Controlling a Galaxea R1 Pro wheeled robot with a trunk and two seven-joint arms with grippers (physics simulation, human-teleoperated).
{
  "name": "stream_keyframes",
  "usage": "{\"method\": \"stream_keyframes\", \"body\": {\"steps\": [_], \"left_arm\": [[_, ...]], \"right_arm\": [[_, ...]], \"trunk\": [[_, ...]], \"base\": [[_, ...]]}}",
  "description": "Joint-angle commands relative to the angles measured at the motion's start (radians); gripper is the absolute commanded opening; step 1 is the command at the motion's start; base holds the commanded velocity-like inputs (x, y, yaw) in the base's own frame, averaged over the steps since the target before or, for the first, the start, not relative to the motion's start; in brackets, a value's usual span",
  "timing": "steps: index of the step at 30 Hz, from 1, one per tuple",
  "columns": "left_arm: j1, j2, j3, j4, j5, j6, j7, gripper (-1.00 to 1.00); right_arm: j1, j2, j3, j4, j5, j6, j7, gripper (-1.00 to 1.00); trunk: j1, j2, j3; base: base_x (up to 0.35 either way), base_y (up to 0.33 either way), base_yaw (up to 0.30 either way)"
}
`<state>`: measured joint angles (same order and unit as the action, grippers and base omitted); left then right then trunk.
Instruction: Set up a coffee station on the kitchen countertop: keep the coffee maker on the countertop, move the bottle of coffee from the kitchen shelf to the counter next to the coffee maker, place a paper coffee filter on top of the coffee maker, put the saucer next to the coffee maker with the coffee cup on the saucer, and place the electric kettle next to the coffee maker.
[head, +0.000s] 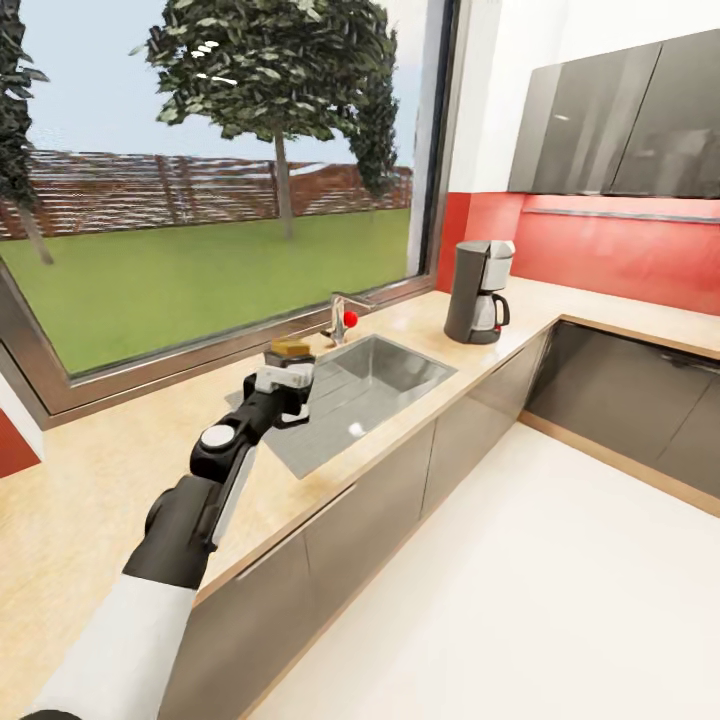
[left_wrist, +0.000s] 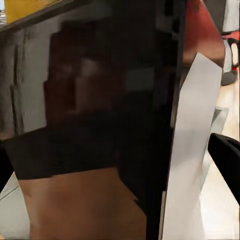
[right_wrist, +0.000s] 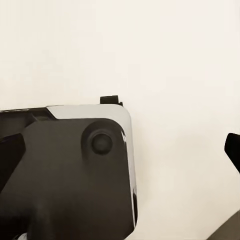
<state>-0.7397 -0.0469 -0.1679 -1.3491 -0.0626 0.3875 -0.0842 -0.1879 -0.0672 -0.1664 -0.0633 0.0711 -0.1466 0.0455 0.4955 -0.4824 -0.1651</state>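
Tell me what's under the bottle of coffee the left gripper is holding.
The bottle of coffee, gripped by the left gripper, hangs above the steel sink set in the countertop. The gripper covers the bottle's lower body, so its base can't be seen.

Dark robot housing (right_wrist: 65, 175) with round knob, above pale floor (right_wrist: 175, 60)
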Motion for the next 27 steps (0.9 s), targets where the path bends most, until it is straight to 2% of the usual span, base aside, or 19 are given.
{"method": "stream_keyframes", "body": {"steps": [1,4,8,17,21,27], "left_arm": [[0.048,-0.002,0.001,-0.056,-0.008,0.004,-0.004,-1.0],[0.118,-0.003,0.001,-0.103,-0.009,0.002,-0.003,-1.0],[0.172,-0.002,0.001,-0.116,-0.01,0.0,-0.003,-1.0],[0.211,-0.001,0.0,-0.12,-0.01,0.001,-0.001,-1.0],[0.259,-0.006,-0.001,-0.118,-0.009,-0.001,-0.003,-1.0],[0.273,-0.007,-0.005,-0.117,-0.008,-0.001,-0.003,-1.0]], "right_arm": [[-0.001,0.0,-0.008,0.001,0.007,-0.004,0.004,1.0],[-0.001,0.001,-0.007,0.002,0.007,-0.004,0.004,1.0],[-0.001,0.001,-0.007,0.002,0.007,-0.004,0.004,1.0],[-0.001,0.001,-0.008,0.002,0.008,-0.004,0.004,1.0],[-0.001,0.001,-0.008,0.002,0.008,-0.004,0.004,1.0],[-0.001,0.001,-0.007,0.002,0.008,-0.004,0.004,1.0]], "trunk": [[0.001,-0.002,-0.002],[0.001,-0.002,-0.002],[0.001,-0.002,-0.002],[0.001,-0.002,-0.002],[0.001,-0.002,-0.002],[0.001,-0.002,-0.002]], "base": [[0.0,0.0,0.0],[0.064,0.0,0.0],[0.228,-0.072,0.0],[0.276,-0.158,0.0],[0.278,-0.167,0.0],[0.234,-0.19,0.0]]}}
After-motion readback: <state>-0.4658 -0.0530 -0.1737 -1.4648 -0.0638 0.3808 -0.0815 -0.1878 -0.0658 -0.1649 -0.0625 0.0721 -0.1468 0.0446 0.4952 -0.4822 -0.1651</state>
